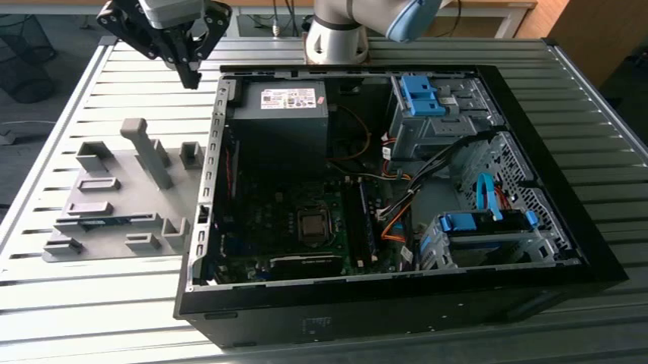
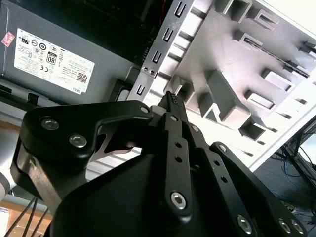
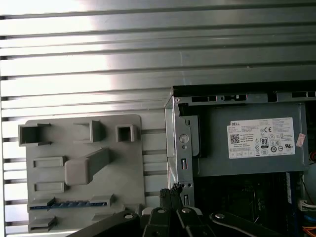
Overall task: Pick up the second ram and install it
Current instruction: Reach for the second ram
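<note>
Exterior view: gripper [image 1: 190,78] near computer case [image 1: 405,318], second ram [image 1: 102,221] in grey fixture [image 1: 127,163]

A white printed label [image 3: 264,138] stood on the grey power supply [image 3: 217,160], near the gripper [image 3: 173,189] and just past its tip, bore a square code, round certification marks and rows of fine print, a small red sticker [image 2: 7,38] sat beside the label's corner, its wording not made out

table: slatted metal table [image 1: 608,136], bright glare | exterior view's left: wire bin [image 1: 23,47] | behind: wooden furniture [image 1: 592,30]
</note>
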Motion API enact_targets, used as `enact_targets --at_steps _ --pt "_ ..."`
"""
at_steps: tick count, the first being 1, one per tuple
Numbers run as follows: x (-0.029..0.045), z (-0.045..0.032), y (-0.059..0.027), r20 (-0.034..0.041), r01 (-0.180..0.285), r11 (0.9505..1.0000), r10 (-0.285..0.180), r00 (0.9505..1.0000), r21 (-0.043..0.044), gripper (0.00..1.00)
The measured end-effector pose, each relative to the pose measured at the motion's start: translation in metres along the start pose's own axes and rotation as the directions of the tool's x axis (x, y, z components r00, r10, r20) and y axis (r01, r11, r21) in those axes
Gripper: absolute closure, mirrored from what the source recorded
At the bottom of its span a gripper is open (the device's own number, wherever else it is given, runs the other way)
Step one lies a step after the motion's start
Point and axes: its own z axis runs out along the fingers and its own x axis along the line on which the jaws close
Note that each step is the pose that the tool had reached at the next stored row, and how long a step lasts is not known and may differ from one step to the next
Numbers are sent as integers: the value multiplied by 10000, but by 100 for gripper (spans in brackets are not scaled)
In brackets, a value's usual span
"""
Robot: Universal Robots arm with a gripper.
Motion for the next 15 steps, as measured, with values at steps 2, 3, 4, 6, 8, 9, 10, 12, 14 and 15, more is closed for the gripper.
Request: enact_targets --at_steps 2,3,4,6,8,9,10,12,14,15 --pt "16 0 -1 0 0 10000 0 10000 0 89" --pt "23 0 -2 0 0 10000 0 10000 0 89" --pt "31 -1 -2 0 0 10000 0 10000 0 89" --pt "48 -1 -4 -1 0 10000 0 10000 0 89" --pt "64 -1 -5 0 -1 10000 1 10000 0 89" --pt "72 -1 -5 0 0 10000 0 10000 -1 89" --pt "80 -1 -6 0 0 10000 0 10000 0 89" --pt "95 -1 -7 0 0 10000 0 10000 0 89" --pt "111 -1 -8 0 0 10000 0 10000 0 89" --pt "119 -2 -9 0 0 10000 0 10000 0 89"
